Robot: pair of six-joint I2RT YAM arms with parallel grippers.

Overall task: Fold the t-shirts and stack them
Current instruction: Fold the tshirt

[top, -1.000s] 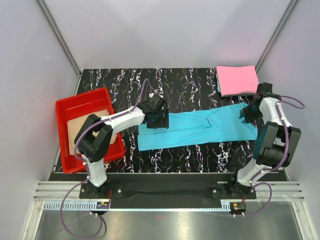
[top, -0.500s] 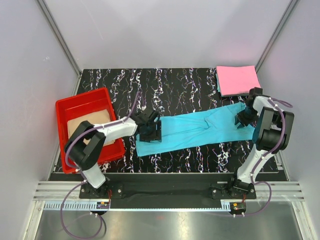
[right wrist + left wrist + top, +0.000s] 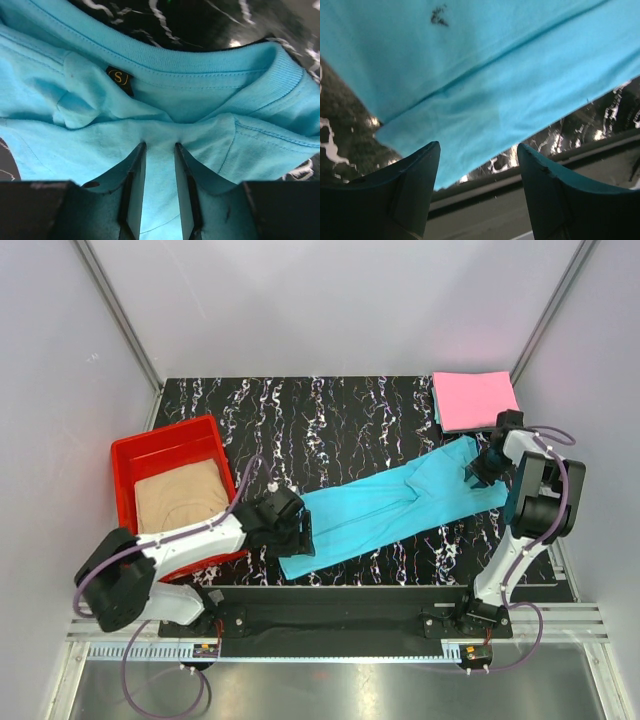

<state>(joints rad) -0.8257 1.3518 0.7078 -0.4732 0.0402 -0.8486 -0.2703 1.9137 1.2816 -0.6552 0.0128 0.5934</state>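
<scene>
Black counter with white marbling (pretty busy pattern). The turquoise t-shirt lies stretched out slantwise on it, running from the left end effector to the right end effector. The folded pink t-shirt sits just beyond the right one. The red tray sits out to the left of the left one.

light: bright, even | glare: table sheen | blur: turquoise t-shirt soft, left wrist view

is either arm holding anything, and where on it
The right gripper holds nothing, jaws slightly open over the turquoise t-shirt just beside its collar; the left gripper holds nothing, jaws open.
</scene>
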